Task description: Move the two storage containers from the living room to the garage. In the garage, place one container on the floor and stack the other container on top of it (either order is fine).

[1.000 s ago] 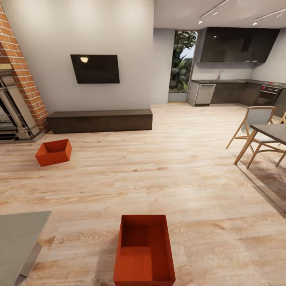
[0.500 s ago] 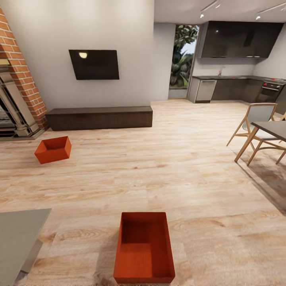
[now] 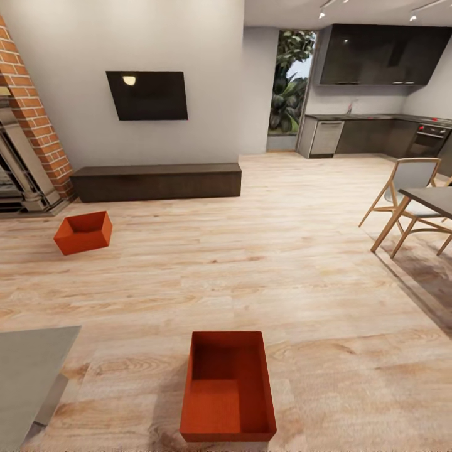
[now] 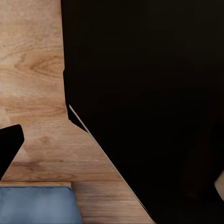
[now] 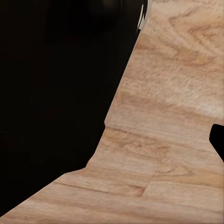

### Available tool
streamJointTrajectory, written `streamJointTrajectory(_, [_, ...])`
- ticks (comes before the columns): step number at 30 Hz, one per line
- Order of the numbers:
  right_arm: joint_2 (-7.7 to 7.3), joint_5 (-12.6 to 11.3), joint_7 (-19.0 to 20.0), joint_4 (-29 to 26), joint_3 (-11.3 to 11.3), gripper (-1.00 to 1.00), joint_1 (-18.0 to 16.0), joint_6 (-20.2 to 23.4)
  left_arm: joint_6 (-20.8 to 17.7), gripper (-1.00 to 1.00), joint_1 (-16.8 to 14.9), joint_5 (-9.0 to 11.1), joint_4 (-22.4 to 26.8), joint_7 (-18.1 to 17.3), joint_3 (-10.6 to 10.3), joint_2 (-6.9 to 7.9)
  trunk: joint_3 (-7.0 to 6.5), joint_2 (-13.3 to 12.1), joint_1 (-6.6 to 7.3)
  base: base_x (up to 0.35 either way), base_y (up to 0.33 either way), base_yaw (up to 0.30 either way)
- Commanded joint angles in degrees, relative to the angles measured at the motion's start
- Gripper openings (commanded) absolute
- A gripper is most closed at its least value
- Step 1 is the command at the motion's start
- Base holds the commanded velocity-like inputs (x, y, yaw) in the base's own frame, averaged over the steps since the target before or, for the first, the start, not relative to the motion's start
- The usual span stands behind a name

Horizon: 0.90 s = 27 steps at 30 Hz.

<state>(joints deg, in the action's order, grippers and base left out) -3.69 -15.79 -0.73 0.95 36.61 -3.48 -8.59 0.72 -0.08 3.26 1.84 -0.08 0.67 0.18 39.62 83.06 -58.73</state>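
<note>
- Your head camera has tilted down a little since a second ago; both bins lie where they did.
- Far storage container (image 3: 83, 231): orange-red, lidless, tapering walls, on light wood planks (image 3: 251, 263) near the brick fireplace (image 3: 34, 125).
- Near storage container (image 3: 227, 386): identical, textured bottom, straight ahead of you.
- Your wrist views show dark robot body over planks; you cannot tell how either gripper's jaws stand.

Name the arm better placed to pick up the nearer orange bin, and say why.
Neither clearly, a slight lean to the right. The near bin lies almost dead ahead on the wood-plank floor, and a grey tabletop crowds the left side.
</note>
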Motion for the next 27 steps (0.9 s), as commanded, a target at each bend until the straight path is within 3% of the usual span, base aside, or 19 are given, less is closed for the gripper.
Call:
streamJointTrajectory(1, [0.05, -0.47, -0.06, 0.10, 0.49, 1.00, -0.03, -0.27, 0.08, 1.00, -0.01, 0.34, 0.01, -0.01, 0.03, 0.00, 0.06, 0.02, 0.00, 0.000, 0.000, 0.000])
streamJointTrajectory(5, [0.13, -0.50, -0.05, 0.10, 0.56, 1.00, -0.03, -0.27, 0.43, 1.00, -0.01, 0.34, -0.01, -0.01, 0.03, 0.00, 0.09, 0.02, 0.00, 0.000, 0.000, 0.000])
streamJointTrajectory(11, [0.25, -0.55, 0.02, 0.14, 0.57, 1.00, -0.03, -0.12, 4.27, 1.00, -0.01, 0.57, -0.15, 0.17, 0.03, 0.00, 0.11, 0.02, 0.00, 0.000, 0.000, 0.004])
streamJointTrajectory(27, [0.01, -0.55, 0.03, 0.19, 0.48, 1.00, -0.03, -0.19, 4.65, 1.00, -0.01, 0.60, -0.17, 0.17, 0.03, 0.00, 1.28, 0.02, 0.00, 0.000, 0.000, 0.123])
